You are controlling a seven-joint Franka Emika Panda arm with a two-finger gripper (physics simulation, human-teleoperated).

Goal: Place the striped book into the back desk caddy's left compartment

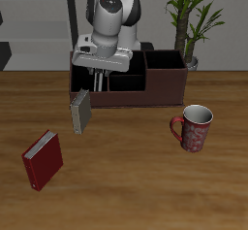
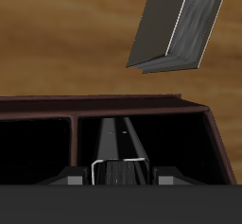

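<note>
My gripper [image 1: 98,79] hangs over the end of the back desk caddy [image 1: 160,84], a low dark maroon box at the table's back. It is shut on the striped book [image 2: 121,145], which shows edge-on in the wrist view as a thin dark slab with a pale stripe. The book stands upright between the fingers [image 2: 95,172], down inside the caddy's left compartment [image 2: 175,143], which is black inside. The caddy's rim [image 2: 142,105] runs across the wrist view. In the exterior view the book is mostly hidden by the gripper and the caddy wall.
A plain grey-beige book [image 1: 80,112] stands just in front of the caddy's end, also in the wrist view [image 2: 180,25]. A red book [image 1: 43,159] lies near the table's front edge. A red patterned mug [image 1: 196,127] stands apart. A potted plant [image 1: 192,20] is behind the caddy.
</note>
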